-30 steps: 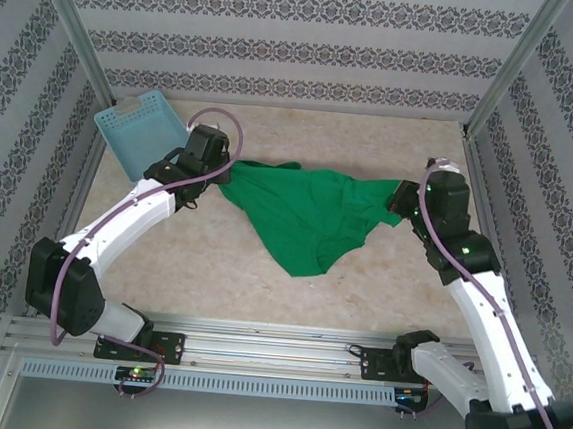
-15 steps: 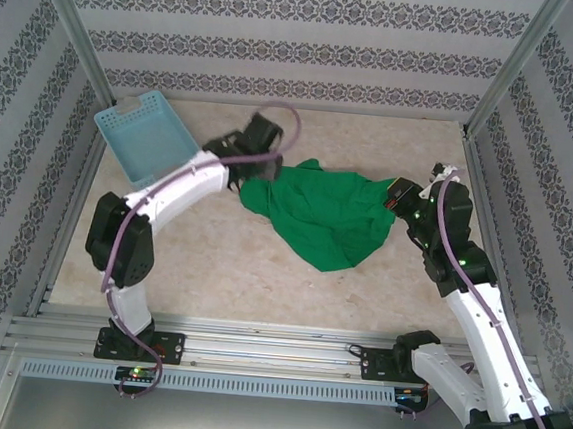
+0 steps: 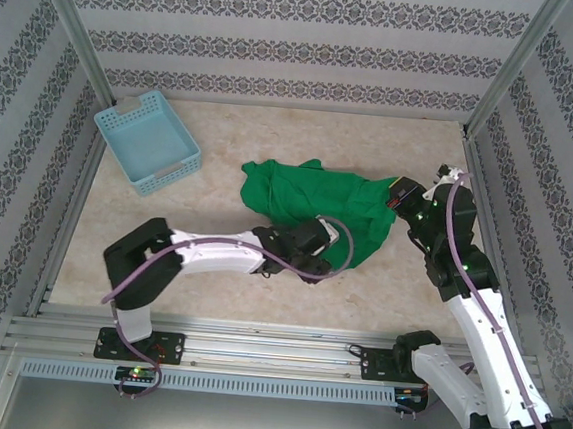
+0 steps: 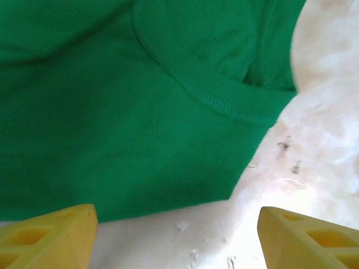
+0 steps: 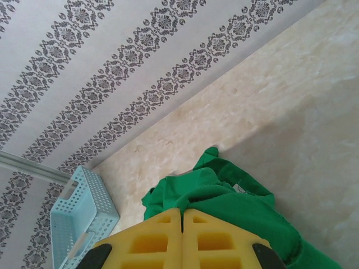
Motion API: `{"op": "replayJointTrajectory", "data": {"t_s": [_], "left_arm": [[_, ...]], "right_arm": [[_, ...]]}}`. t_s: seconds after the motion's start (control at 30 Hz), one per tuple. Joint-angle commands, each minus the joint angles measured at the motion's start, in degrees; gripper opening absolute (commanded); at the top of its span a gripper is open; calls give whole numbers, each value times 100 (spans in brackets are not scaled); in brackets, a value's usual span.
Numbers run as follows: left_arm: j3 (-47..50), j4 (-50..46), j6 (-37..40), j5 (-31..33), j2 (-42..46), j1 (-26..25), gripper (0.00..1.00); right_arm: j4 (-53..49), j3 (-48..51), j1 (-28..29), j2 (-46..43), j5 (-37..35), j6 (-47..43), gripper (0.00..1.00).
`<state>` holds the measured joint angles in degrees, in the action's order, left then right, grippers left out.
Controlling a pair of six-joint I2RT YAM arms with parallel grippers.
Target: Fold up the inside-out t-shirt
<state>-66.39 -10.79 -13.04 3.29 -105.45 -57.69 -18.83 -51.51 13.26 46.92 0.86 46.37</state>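
Jaws of the left gripper (image 4: 178, 216): spread wide, holding nothing. In the left wrist view the two yellow fingers (image 4: 47, 238) sit at 7 and 5 o'clock, with bare tabletop (image 4: 314, 140) between them. The near edge of the inside-out t-shirt (image 4: 112, 112) lies just beyond the fingertips, at 12 o'clock from the gap. A stitched hem band runs across the cloth towards 3 o'clock.

In the top view the left gripper (image 3: 336, 241) lies low at the 6 o'clock edge of the t-shirt (image 3: 318, 202). The light blue basket (image 3: 147, 140) stands well apart at 10 o'clock on the tabletop (image 3: 274, 133).

The t-shirt lies bunched near the centre of the tabletop, stretched out from 9 to 3 o'clock.

Jaws of the right gripper (image 3: 400, 196): pressed together, pinching the 3 o'clock end of the t-shirt. In the right wrist view the fingers meet flush at the right gripper (image 5: 182, 216). Green cloth (image 5: 235, 207) bunches directly past the tips, from 12 to 4 o'clock. The basket (image 5: 78, 218) sits at 9 o'clock.
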Motion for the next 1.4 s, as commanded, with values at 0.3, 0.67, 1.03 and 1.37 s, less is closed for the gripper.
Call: {"op": "replayJointTrajectory", "data": {"t_s": [0.3, 0.67, 1.03, 1.37], "left_arm": [[-242, 547, -134, 863, -803, -76, 36], [1330, 1217, -40, 2132, 2338, 707, 0], [1377, -69, -984, 609, 3567, 2883, 0], [773, -704, -933, 46, 2013, 2949, 0]], "right_arm": [[-301, 337, -38, -601, -1040, 342, 0], [-1856, -378, -491, -506, -1949, -33, 0], [-1713, 400, -671, 199, -1118, 678, 0], [-1235, 318, -1121, 2260, 250, -103, 49]]}}
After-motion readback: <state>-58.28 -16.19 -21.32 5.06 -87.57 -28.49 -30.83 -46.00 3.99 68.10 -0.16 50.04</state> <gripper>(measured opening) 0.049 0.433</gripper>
